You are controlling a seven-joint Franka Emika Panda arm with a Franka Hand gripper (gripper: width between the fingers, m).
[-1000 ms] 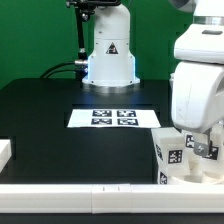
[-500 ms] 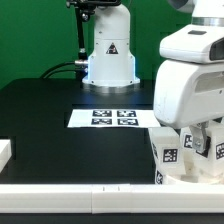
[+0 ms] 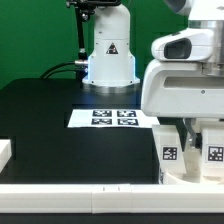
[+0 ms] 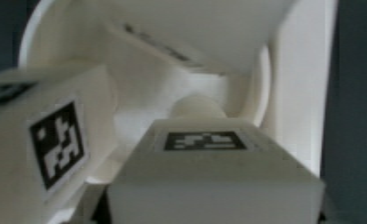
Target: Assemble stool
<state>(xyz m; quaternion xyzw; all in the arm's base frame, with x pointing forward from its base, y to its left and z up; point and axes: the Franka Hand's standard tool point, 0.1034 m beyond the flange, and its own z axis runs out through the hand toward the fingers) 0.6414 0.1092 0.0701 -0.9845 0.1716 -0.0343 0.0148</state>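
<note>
White stool parts stand at the exterior view's lower right. One tagged leg [image 3: 170, 154] and another tagged piece [image 3: 213, 155] show below my wrist. My gripper [image 3: 194, 138] is around the right-hand one, mostly hidden by the big white arm body [image 3: 185, 80]. In the wrist view a tagged block-like leg [image 4: 210, 150] fills the near field. A second tagged block [image 4: 55, 135] stands beside it, and the curved white seat wall [image 4: 180, 55] rises behind. The jaws are partly closed, holding a stool part.
The marker board [image 3: 113, 117] lies in the middle of the black table. The robot base [image 3: 108, 50] stands behind it. A white block [image 3: 5, 151] sits at the exterior view's left edge. A white rail [image 3: 80, 190] runs along the table's front.
The arm has turned in place over the stool parts. The tagged parts have shifted slightly under it.
</note>
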